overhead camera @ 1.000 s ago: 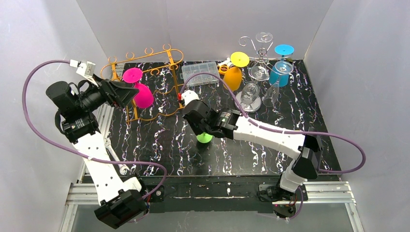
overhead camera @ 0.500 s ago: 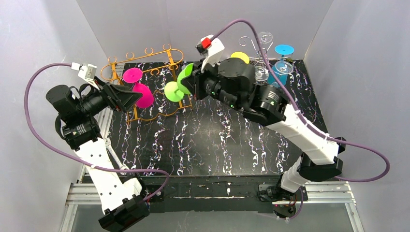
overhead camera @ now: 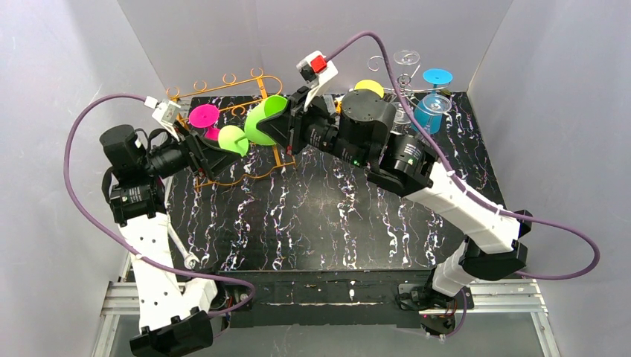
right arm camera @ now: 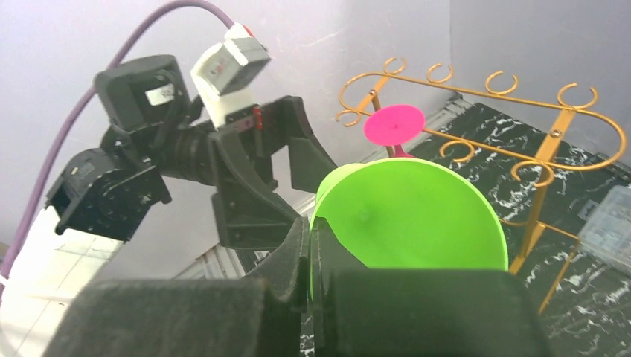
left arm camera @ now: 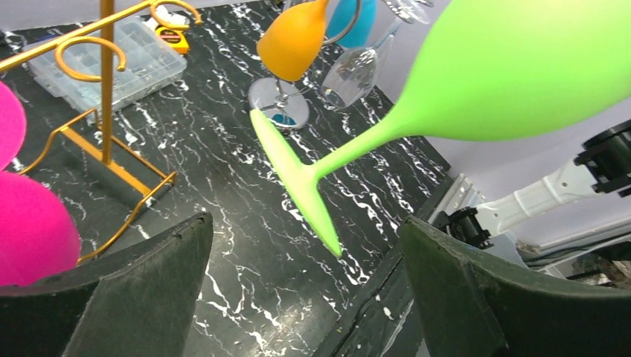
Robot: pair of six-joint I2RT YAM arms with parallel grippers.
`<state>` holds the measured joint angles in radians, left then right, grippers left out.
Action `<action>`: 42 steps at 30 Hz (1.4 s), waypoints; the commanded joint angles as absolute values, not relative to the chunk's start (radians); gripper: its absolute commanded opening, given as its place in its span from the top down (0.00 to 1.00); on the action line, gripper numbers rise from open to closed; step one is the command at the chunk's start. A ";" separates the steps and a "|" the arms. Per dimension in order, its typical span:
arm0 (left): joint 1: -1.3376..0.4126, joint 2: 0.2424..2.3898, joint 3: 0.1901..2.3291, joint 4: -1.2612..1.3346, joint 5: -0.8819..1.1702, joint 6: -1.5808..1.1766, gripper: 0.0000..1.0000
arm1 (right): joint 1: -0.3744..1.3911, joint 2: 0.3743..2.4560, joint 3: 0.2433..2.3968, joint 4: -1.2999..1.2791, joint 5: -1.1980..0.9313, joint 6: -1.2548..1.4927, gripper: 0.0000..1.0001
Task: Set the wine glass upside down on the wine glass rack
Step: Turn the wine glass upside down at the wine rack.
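Note:
My right gripper [overhead camera: 292,128] is shut on the bowl rim of the green wine glass [overhead camera: 262,120], holding it in the air on its side with the foot [overhead camera: 232,139] pointing left. The rim sits pinched between the fingers of my right gripper [right arm camera: 310,245] in the right wrist view, in front of the green bowl [right arm camera: 417,216]. My left gripper [left arm camera: 305,223] is open, and the green foot [left arm camera: 294,175] hangs just ahead of its gap, untouched. The gold wine glass rack [overhead camera: 257,85] stands behind, with a pink glass [overhead camera: 203,115] hanging on it.
A silver rack [overhead camera: 402,67] at the back right carries clear glasses, a blue glass [overhead camera: 430,111] and an orange one [left arm camera: 294,41]. A clear plastic box [left arm camera: 111,63] lies near the gold rack's foot. A wrench [overhead camera: 182,253] lies by the left arm's base.
The right arm lifted the green glass off the table and carried it back and left toward the gold rack. The left gripper moved right, toward the glass's foot.

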<state>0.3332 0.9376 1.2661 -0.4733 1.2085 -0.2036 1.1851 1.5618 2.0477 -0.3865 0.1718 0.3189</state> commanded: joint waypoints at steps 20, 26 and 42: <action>0.318 0.989 1.349 -0.566 1.127 -0.076 0.99 | 1.188 1.456 1.814 -0.071 0.064 0.371 0.99; 0.318 1.000 1.413 -0.563 1.120 0.035 1.00 | 1.187 1.411 1.725 -0.091 0.066 0.371 0.49; 0.319 0.842 1.396 -0.446 1.152 0.730 1.00 | 1.172 1.410 1.949 -0.602 -0.068 0.296 0.02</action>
<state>0.3205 0.8971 1.4060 -0.4944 1.0778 0.5209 1.1781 1.4041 1.8523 -0.5235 -0.0112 0.3312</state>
